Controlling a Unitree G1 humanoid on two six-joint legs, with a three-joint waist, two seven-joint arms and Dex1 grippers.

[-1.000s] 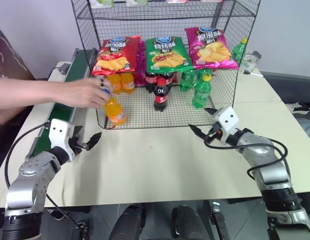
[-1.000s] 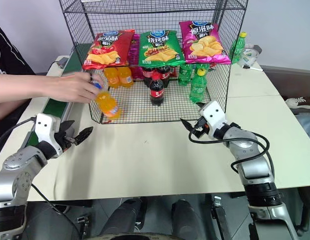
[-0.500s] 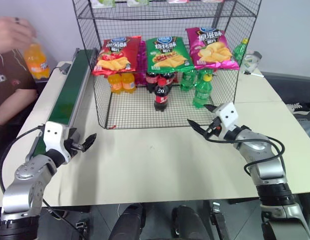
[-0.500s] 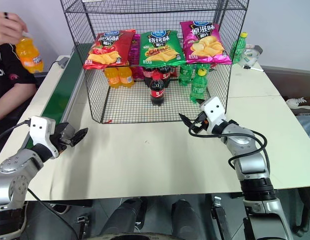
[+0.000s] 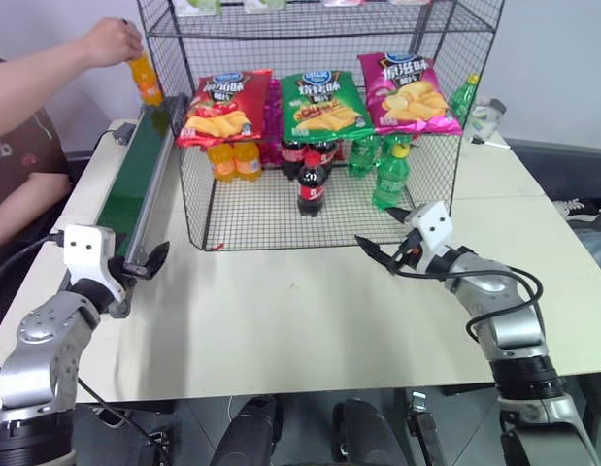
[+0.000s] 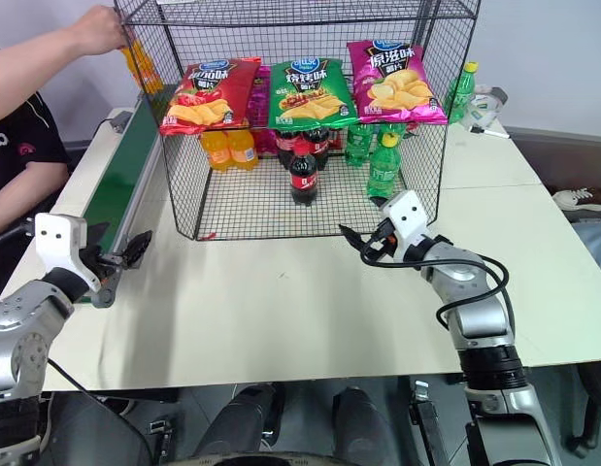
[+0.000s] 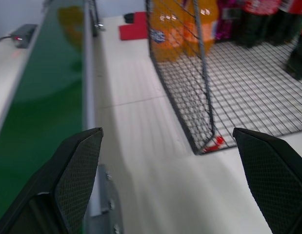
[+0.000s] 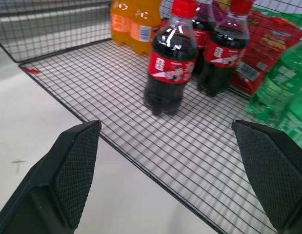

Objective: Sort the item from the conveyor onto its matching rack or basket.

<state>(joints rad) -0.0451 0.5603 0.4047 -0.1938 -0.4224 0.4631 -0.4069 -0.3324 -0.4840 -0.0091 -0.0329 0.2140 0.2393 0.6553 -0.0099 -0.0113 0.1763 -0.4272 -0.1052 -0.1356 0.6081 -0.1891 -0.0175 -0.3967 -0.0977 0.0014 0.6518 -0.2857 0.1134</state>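
Orange soda bottle (image 5: 145, 80) up in a person's hand (image 5: 113, 41) over the far end of the green conveyor (image 5: 135, 184), beside the wire rack (image 5: 319, 116), left gripper (image 5: 145, 264) jaws spread by the belt, right gripper (image 5: 385, 241) jaws spread at the rack front, both empty

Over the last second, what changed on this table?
A person's hand lifted the orange soda bottle from the front of the rack and now holds it over the far end of the conveyor. The left claw drew back toward the belt. The right claw stayed open before the rack.
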